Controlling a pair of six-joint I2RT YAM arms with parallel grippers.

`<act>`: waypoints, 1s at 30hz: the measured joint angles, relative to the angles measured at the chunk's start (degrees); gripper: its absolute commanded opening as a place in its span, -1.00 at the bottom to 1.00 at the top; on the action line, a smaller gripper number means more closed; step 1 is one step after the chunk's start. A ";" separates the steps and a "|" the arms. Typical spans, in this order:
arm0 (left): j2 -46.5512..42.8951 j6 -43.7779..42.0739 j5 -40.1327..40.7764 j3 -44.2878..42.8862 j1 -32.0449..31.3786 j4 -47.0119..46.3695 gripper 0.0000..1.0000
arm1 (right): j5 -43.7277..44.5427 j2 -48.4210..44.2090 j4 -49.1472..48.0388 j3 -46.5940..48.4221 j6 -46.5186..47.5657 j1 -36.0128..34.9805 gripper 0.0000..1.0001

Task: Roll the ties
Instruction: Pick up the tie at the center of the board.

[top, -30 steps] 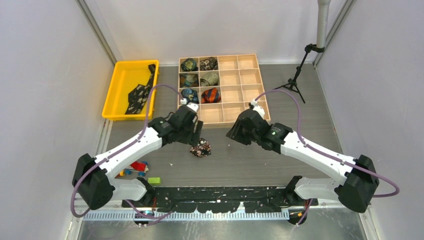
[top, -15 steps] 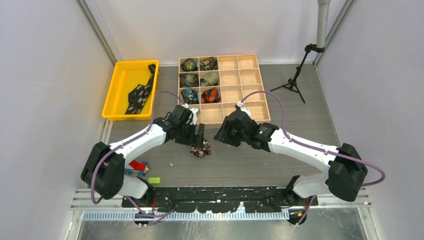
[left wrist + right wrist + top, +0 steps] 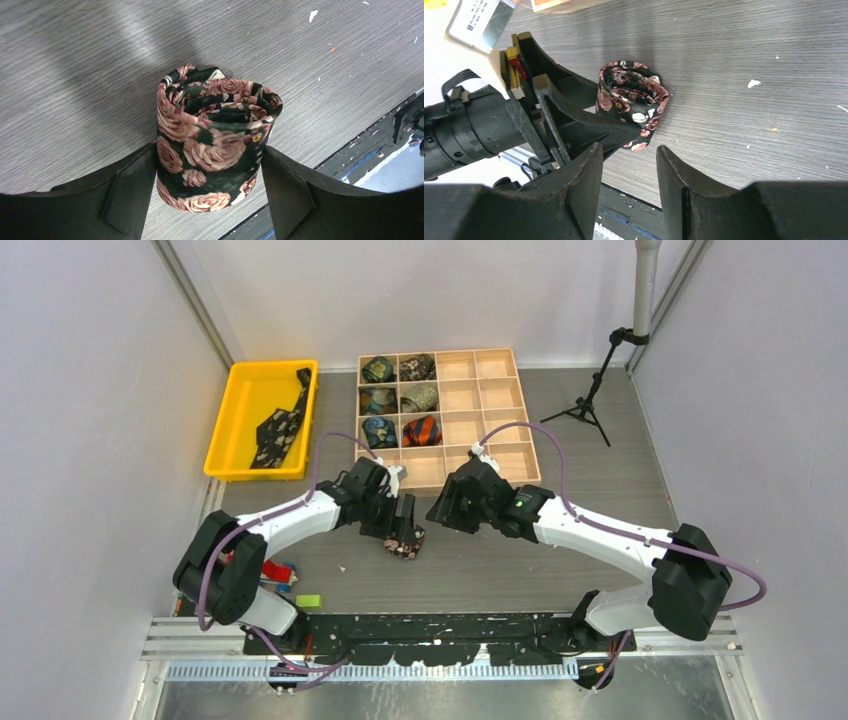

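A rolled tie (image 3: 212, 145), dark with pink roses, stands as a coil on the grey table just in front of the arms (image 3: 405, 543). My left gripper (image 3: 207, 150) is closing around it, one finger on each side of the coil. My right gripper (image 3: 629, 165) is open and empty, a little to the right of the coil, which also shows in the right wrist view (image 3: 631, 100). My left gripper (image 3: 400, 525) and my right gripper (image 3: 445, 510) face each other in the top view. A black tie with pale dots (image 3: 278, 425) lies unrolled in the yellow bin (image 3: 240, 390).
A wooden compartment tray (image 3: 480, 390) at the back holds several rolled ties in its left cells. A black tripod (image 3: 590, 400) stands at the back right. Coloured blocks (image 3: 275, 575) and a green block (image 3: 308, 601) lie by the left arm's base.
My left gripper has moved down and toward the near edge onto the rolled floral tie and is starting to close around it. My right arm swung left toward the coil, then held.
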State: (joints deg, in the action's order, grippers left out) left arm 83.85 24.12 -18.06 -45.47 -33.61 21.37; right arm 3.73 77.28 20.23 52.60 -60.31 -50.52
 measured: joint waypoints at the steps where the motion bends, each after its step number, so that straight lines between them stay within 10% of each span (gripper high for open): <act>1: 0.37 0.55 -0.46 0.31 0.00 -0.55 0.51 | 0.00 0.00 0.00 0.00 0.00 0.00 -0.03; 8: 2.19 4.15 -4.26 2.69 -0.26 -5.51 0.37 | 0.00 0.00 0.15 0.00 0.00 0.00 -0.04; 19: 4.22 8.26 -3.48 3.41 -4.85 -9.60 -0.49 | 0.02 0.00 0.44 0.00 0.02 0.00 -0.06; 30: 4.37 10.36 -2.91 3.39 -5.29 -9.57 -0.59 | 0.24 0.00 0.61 -0.35 0.00 0.00 -0.06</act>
State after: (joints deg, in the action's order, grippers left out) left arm 88.23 34.48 -20.97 -42.09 -38.89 11.79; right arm 3.97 77.28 20.84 52.25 -60.31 -50.52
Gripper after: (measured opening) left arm 0.272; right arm 0.475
